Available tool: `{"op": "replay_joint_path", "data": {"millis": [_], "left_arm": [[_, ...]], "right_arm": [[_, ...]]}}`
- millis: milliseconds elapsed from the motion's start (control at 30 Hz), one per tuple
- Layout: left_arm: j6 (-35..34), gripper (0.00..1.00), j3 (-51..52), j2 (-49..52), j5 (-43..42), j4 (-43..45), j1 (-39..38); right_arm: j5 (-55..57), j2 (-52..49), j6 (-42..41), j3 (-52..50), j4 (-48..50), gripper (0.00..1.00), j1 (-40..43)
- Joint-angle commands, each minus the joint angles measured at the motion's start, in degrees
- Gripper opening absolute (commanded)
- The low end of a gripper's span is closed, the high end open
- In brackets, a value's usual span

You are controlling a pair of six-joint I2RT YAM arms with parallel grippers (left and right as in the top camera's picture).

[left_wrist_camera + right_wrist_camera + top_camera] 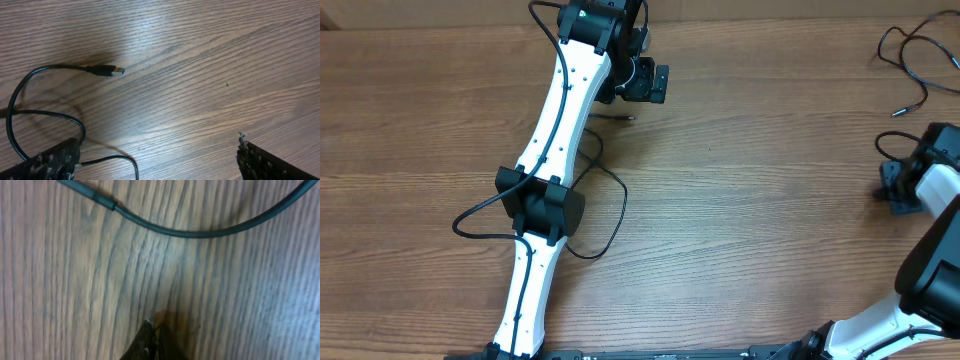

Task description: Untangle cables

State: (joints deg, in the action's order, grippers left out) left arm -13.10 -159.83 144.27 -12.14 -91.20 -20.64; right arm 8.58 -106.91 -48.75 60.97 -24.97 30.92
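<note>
A thin black cable with a silvery USB plug loops at the brown wooden table's ten o'clock, under the left arm. A second thin black cord lies at two o'clock. The left gripper is spread wide and holds nothing. The right gripper is pressed together, with cord at its twelve o'clock.

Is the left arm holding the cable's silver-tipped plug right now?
No, the plug lies loose on the table, well ahead of the left fingers, which stand wide open.
</note>
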Motion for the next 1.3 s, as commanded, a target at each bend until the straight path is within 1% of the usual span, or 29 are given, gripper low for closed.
{"op": "replay_joint_path", "data": {"millis": [0,67,200,367,600,867,1033,1100,1200,1267], "left_arm": [[0.7,0.99,0.2,-1.1,0.3,-0.3,-0.4],[0.7,1.0,0.2,-1.1,0.3,-0.5,-0.4],[0.9,1.0,0.2,-1.1,0.3,-0.4,-0.4],[0.9,1.0,0.2,-1.1,0.3,-0.6,-0.4],[0.9,1.0,0.2,-1.1,0.3,-0.9,-0.4],[0.9,1.0,0.2,-1.1,0.3,-2.0,-0.4],[0.9,1.0,0.2,-1.1,0.3,-3.0,-0.4],[0.9,1.0,0.2,-1.1,0.3,-3.1,-0.4],[0.9,1.0,0.2,-1.1,0.3,-3.0,-0.4],[0.9,1.0,0.2,-1.1,0.3,-2.8,-0.4]], "right_arm": [[1.8,0.1,-1.0,-3.3,3.4,0.04,1.2],[1.8,0.0,-0.9,-5.7,7.1,0.04,2.6],[1.9,-0.1,-0.5,-7.8,11.4,0.04,4.7],[1.9,-1.3,-0.2,-8.0,15.0,0.04,6.4],[1.8,-5.4,5.7,-8.0,23.6,0.04,6.6],[1.6,-10.6,5.8,-8.0,32.3,0.04,8.3],[1.6,-11.3,6.2,-7.8,35.6,0.04,11.1],[1.6,-11.3,7.7,-7.2,35.7,0.04,12.3],[-1.4,-11.3,11.6,-5.9,35.5,0.04,13.9],[-1.7,-11.3,12.2,-5.2,34.6,0.04,14.4]]}}
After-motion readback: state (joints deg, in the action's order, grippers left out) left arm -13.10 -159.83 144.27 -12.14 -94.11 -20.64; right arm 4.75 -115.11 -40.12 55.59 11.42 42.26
